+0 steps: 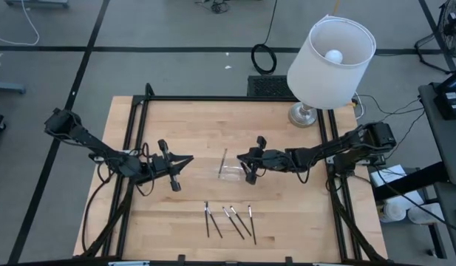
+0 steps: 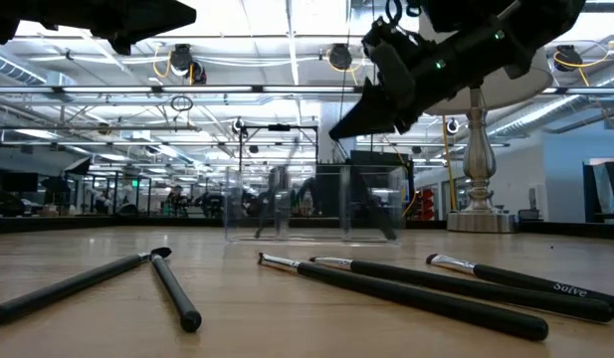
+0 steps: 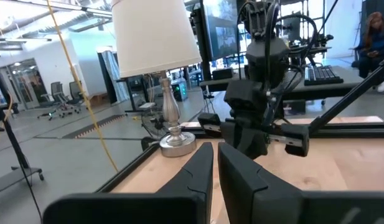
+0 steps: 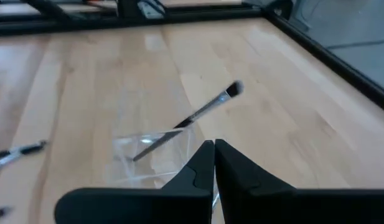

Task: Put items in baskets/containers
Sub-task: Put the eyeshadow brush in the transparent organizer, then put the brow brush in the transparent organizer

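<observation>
The clear tray (image 1: 230,173) (image 2: 311,204) (image 4: 148,158) stands mid-table. One dark stick (image 1: 225,159) (image 4: 192,118) leans inside it, its brush end sticking up over the rim. Several more sticks (image 1: 229,220) (image 2: 416,283) lie flat on the wood near the table's near edge. My right gripper (image 1: 242,157) (image 2: 338,132) (image 4: 213,149) is shut on another stick, hovering just above the tray's right end. My left gripper (image 1: 186,160) (image 3: 215,155) is shut and empty. It hangs in the air left of the tray, pointing toward it.
A lamp with a white shade (image 1: 329,55) stands on its silver base (image 1: 305,114) (image 2: 476,214) at the table's far right. Black frame rails (image 1: 213,98) border the table. Bare wood lies between the tray and the loose sticks.
</observation>
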Controlling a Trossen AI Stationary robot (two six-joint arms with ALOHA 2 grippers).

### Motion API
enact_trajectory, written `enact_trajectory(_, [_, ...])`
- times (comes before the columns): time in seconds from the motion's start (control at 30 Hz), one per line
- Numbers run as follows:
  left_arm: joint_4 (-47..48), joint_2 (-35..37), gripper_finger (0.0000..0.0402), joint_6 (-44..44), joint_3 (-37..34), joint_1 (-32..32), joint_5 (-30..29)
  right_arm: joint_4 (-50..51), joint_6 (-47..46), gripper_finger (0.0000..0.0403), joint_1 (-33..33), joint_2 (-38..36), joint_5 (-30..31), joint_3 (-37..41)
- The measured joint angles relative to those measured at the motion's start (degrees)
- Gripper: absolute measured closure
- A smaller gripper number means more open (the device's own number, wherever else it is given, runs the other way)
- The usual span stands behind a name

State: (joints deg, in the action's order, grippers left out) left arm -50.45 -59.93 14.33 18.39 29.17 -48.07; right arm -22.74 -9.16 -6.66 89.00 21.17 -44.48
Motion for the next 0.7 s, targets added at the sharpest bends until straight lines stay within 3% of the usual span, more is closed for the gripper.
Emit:
enact_trajectory(0.17, [-0.40,-0.01,0.0366,2.76,0.00,-0.02,-0.02,-2.56,-2.38,0.0376,-0.02,0.07,1.63,1.43])
enact_trajectory(0.43, [-4.53,0.01,0.0366,6.54,0.00,-0.04,0.02,-6.99,-3.22,0.0277,-0.58,-0.92,2.70,1.42])
enact_trajectory(0.7, [-7.24,-0.01,0.0366,10.95,0.02,-0.04,0.04,-7.54,0.23,0.0234,-7.67,-11.10,2.64,1.30])
